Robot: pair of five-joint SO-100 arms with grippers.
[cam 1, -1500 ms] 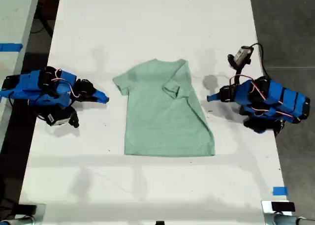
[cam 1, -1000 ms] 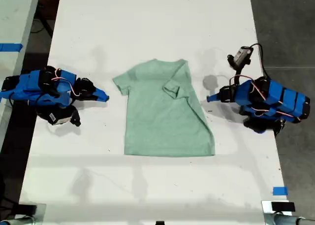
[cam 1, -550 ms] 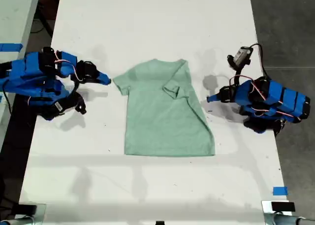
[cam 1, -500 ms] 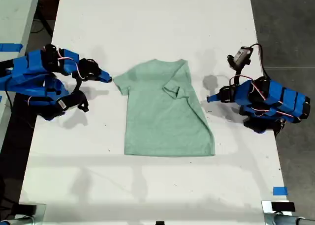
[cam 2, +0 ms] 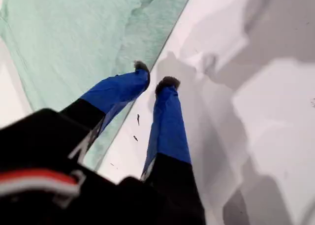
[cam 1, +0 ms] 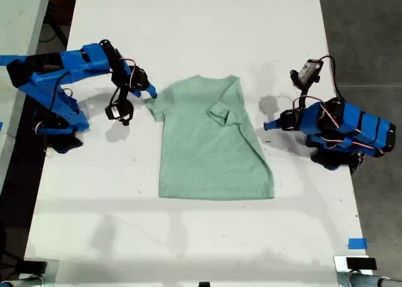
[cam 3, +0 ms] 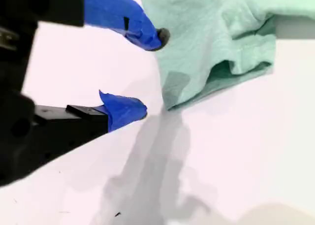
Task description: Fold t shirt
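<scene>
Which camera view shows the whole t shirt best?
The exterior view: the entire t shirt lies flat there, one sleeve folded inward. The first wrist view shows only one edge, the second wrist view only a sleeve corner near my second gripper.

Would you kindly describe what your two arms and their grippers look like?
Both arms are bright blue plastic with black motor blocks and thin red, white and black wires. My first gripper has two tapered blue fingers with dark tips. My second gripper has blue fingers on a black body. A small camera module with a black cable sits by one arm.
</scene>
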